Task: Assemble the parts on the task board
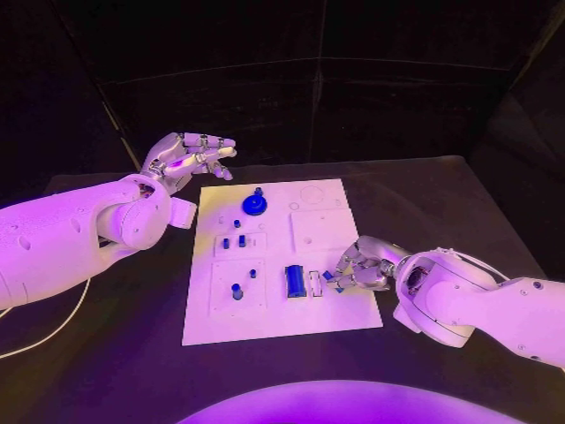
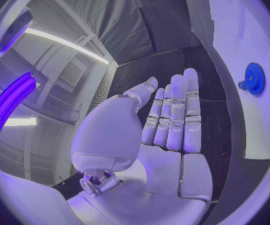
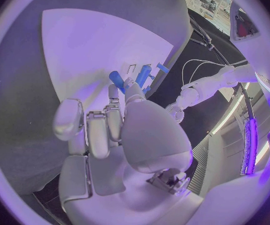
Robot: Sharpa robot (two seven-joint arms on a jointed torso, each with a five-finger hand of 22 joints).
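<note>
Our right hand's (image 1: 359, 268) fingers (image 3: 113, 96) pinching a small blue part (image 3: 116, 78) over the task board's (image 1: 327, 309) near right edge, our left hand (image 1: 187, 159) empty, fingers (image 2: 184, 115) straight and apart, above the black desk (image 1: 435, 185) beside the board's far left corner, blue gear (image 1: 253, 206) standing on the board near it

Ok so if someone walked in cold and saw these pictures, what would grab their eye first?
Probably the white task board in the middle of the black table, with the blue gear near its far end. Next, the right hand at the board's right edge, holding a small blue part, and the left hand raised beyond the far left corner, holding nothing.
</note>
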